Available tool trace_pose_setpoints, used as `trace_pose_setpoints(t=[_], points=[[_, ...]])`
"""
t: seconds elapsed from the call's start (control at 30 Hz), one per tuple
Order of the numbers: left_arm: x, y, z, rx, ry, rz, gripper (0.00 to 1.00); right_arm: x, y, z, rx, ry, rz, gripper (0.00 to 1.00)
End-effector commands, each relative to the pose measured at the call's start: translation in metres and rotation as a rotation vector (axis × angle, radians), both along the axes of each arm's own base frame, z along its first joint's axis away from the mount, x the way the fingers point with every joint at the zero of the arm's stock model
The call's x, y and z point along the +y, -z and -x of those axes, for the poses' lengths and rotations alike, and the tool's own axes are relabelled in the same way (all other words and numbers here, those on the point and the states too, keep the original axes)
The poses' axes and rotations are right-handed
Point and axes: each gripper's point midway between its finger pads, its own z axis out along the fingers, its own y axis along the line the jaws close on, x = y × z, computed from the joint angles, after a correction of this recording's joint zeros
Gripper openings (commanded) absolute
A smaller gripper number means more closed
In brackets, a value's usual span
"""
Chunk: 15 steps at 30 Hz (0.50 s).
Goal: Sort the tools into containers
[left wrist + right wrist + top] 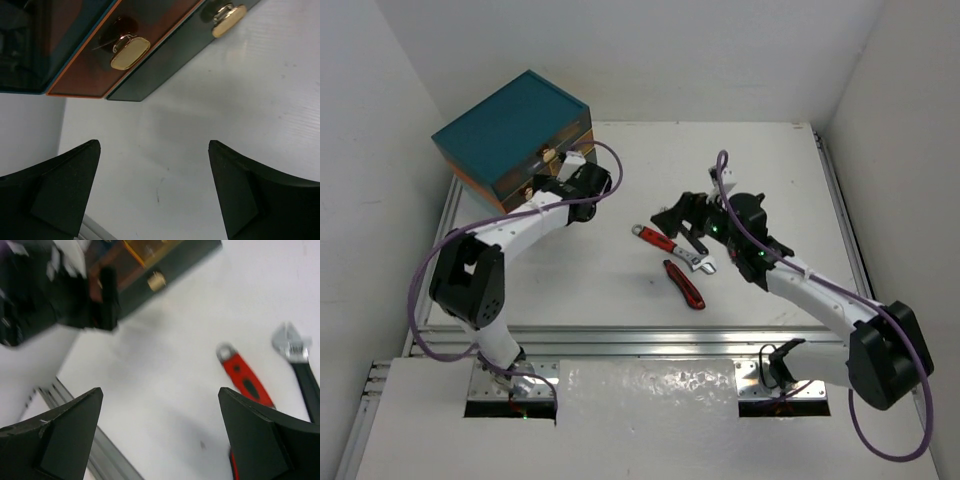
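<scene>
While neither arm holds anything, the tools all lie loose on the table (600,275), centre-right and well apart from the cabinet (510,125) at the far left.

Right gripper (160,392): fingers spread wide with nothing between them. It hovers over bare table just beside the red-handled adjustable wrench (246,380). The black-handled adjustable wrench (307,382) lies just right of that one in the right wrist view, silver head pointing away from the camera. The red-and-black box cutter sits near the red wrench, on the arm-base side.

Left gripper (154,145): also spread and empty. It faces the cabinet front, near the amber drawer (95,72) and the teal drawer (177,50) next to it. Each has a tan knob (130,52). Both drawers look shut, though I can't be sure from this angle.

Handling, my read:
- **Wrenches:** They look like steel, so stiff and dense for their size, with no give. The bare metal head would likely be slick, and the coated handle should grip better. They lie flat, so the fingers should straddle the handle across its narrow width. A hold nearer the head than the tail should stop the heavy end drooping.
- **Box cutter:** The body is one solid piece, so pinch across it.
- **Drawers:** A knob is small and smooth, so a pinch there needs to be centred or it may slip off.
</scene>
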Motion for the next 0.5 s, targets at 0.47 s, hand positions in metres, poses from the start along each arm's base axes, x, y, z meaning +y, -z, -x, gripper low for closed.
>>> trace_pose_setpoints(t=[0.47], points=[[0.045,-0.007,-0.044,-0.477,-0.381,0.097,0.81,-0.002,0.051,0.064,0.052,-0.233,0.098,0.99]])
